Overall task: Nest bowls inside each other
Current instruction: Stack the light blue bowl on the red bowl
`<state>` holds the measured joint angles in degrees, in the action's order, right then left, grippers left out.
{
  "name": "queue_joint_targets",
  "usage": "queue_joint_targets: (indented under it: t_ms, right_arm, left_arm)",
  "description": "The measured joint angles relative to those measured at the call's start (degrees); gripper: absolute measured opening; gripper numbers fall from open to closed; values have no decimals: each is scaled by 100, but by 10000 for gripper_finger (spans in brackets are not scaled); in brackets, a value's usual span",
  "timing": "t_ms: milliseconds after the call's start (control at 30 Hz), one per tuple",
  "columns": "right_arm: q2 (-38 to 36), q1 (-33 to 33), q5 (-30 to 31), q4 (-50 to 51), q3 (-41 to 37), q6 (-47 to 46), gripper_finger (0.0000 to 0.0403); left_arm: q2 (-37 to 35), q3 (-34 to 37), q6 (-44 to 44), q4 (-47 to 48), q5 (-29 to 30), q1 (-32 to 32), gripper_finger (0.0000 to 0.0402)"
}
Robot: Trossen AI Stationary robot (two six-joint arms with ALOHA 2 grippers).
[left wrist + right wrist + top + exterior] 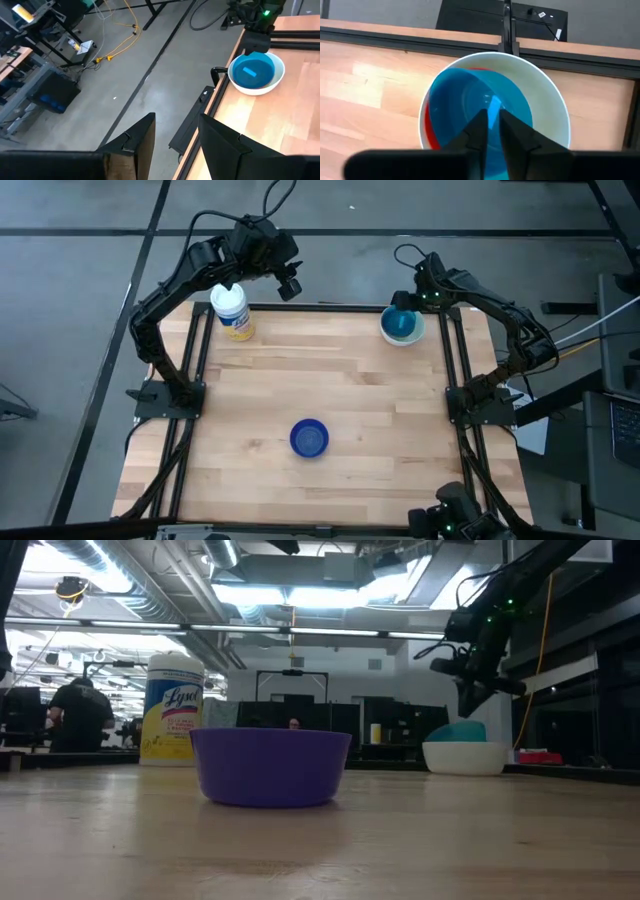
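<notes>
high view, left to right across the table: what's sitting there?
White-lidded jar with yellow label → dark blue bowl → white bowl with the teal bowl nested inside, right gripper over it.

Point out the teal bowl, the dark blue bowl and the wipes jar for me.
teal bowl [470,100]: right wrist view, its inner floor.
dark blue bowl [309,438]: high view, centre of its inside.
wipes jar [173,720]: low view, its yellow label.
</notes>
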<state>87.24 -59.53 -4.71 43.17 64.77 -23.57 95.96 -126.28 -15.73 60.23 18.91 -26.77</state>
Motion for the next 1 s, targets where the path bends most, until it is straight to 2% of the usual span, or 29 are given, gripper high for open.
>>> queue_joint_targets:
  t_ms: [100,200,267,400,600,767,933,1000]
  right_arm:
    - [0,11,315,133,0,-86,77]
    - [0,29,803,278,0,-257,86]
    - [0,52,1017,248,0,-258,74]
    - [0,83,1203,81,0,-246,12]
    - [149,77,1309,357,-2,-169,4]
    - [420,136,1114,338,-2,-138,3]
    - [702,274,264,-16,-2,-110,2]
    - [728,289,164,-255,-2,-187,1]
  left_arm:
    - [0,0,2,0,-111,-79,145]
    - [0,2,2,0,-171,-155,146]
    - [0,3,2,0,-270,-202,145]
    - [0,4,2,0,-360,-274,144]
    - [0,20,-4,-4,-399,-342,143]
    - [7,159,-3,-3,-563,-413,143]
    - [9,236,15,23,-663,-424,143]
    - [7,236,13,20,-662,-422,143]
